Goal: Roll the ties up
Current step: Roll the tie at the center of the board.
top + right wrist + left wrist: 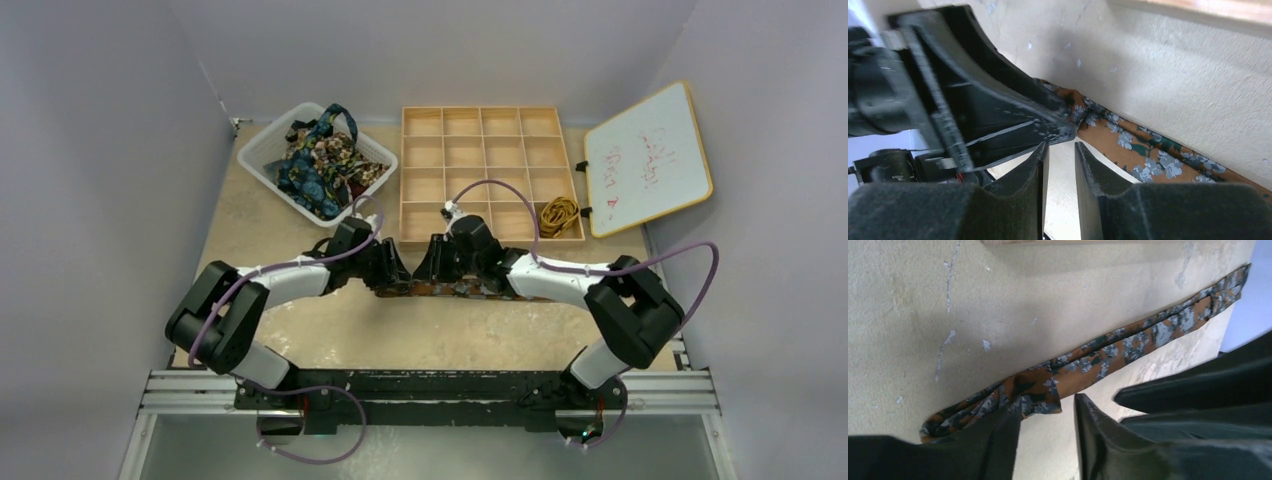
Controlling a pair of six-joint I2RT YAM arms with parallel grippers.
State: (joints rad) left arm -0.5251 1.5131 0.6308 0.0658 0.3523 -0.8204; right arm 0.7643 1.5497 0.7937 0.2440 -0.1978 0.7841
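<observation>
A dark brown tie (445, 291) with orange and grey blotches lies flat across the middle of the table. In the left wrist view this tie (1108, 352) runs diagonally, with a folded end near my left fingers. My left gripper (1048, 407) is open just short of that fold, with the tie's folded flap showing between its fingertips. My right gripper (1060, 150) faces it tip to tip, jaws slightly open and empty, beside the tie (1148, 155). From above, the left gripper (395, 272) and right gripper (430, 266) meet over the tie. A gold tie (558, 213) lies coiled in a tray compartment.
A white basket (262, 150) at the back left holds several tangled ties (320, 160). A wooden compartment tray (480, 170) stands just behind the grippers. A whiteboard (648, 160) leans at the back right. Grey walls close in on both sides.
</observation>
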